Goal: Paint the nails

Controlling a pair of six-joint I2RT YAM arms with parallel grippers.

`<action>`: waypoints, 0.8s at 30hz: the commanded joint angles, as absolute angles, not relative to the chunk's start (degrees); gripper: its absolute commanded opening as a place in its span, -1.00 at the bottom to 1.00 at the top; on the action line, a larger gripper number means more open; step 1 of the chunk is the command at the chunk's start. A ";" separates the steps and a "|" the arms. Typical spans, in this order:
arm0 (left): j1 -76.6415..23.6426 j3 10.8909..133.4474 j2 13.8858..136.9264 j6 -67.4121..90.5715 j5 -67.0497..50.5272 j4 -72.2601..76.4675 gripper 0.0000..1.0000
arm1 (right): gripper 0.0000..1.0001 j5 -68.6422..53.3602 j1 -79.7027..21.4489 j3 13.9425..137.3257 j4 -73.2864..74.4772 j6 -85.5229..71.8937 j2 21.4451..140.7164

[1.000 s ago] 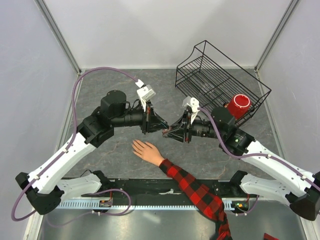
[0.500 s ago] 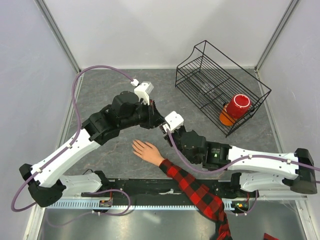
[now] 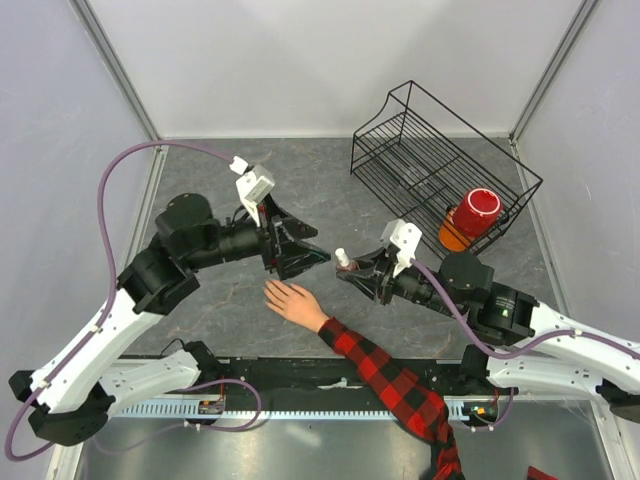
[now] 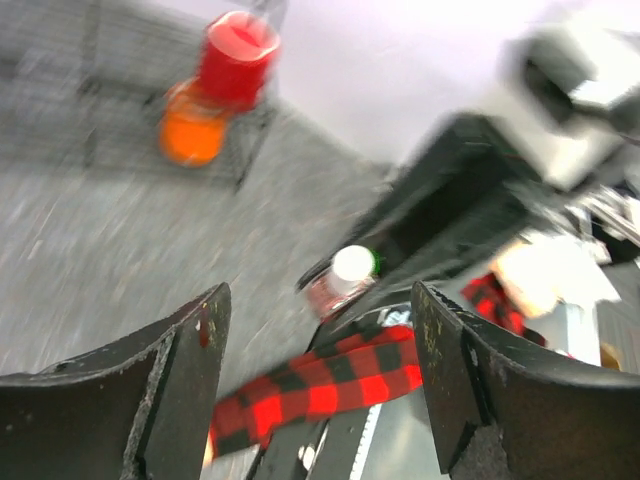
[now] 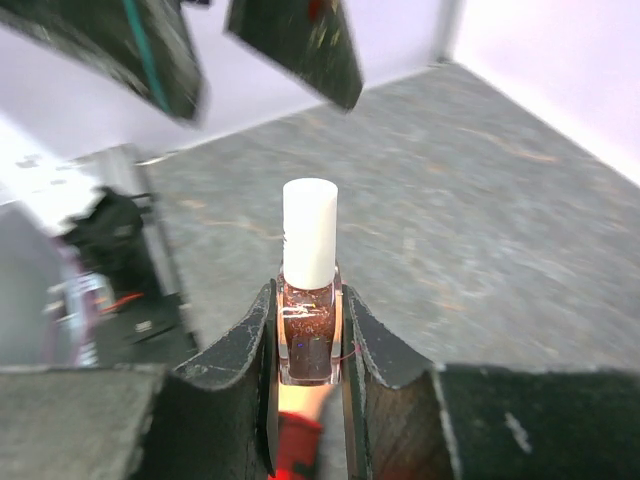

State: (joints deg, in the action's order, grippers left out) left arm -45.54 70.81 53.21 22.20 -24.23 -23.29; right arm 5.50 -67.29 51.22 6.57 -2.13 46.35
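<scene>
beyond the hand (image 3: 290, 300), the bottle (image 3: 343, 260) hangs just apart from left jaws.

Grey table (image 3: 330, 190); wire basket (image 3: 400, 160); plaid-sleeved hand (image 3: 290, 302)

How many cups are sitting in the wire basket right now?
2. A red cup sits at the near right corner of the basket, and an orange one is pressed against it, partly covered. I see no others through the wires.

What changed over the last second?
The left elbow swung out left; the right arm moved nearer and back. The robot hands, tip to tip before, now stand slightly apart: left hand open, right hand clamped on the capped bottle. The pale plaid-sleeved hand and red cup stayed put.
</scene>
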 commanded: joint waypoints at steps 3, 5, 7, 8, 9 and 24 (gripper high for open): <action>-45.00 69.52 53.34 21.79 -43.13 -9.76 0.45 | -1.00 -13.43 -66.01 55.54 7.03 -7.82 46.58; -44.91 69.35 54.05 23.28 -45.17 -8.18 0.41 | -1.00 -15.81 -65.48 56.34 6.51 -8.70 46.84; -44.91 68.21 54.49 24.08 -48.59 -6.77 0.40 | -1.00 -19.94 -64.69 56.34 5.02 -9.31 46.67; -44.91 67.77 54.49 24.69 -50.95 -5.11 0.40 | -1.00 -21.43 -63.64 56.25 3.88 -10.27 46.23; -45.00 67.15 54.32 24.96 -51.59 -4.49 0.39 | -1.00 -23.53 -63.11 56.25 3.43 -10.63 46.06; -45.00 64.51 55.02 25.31 -59.68 -0.70 0.03 | -1.00 -27.16 -60.38 58.36 0.79 -12.22 48.43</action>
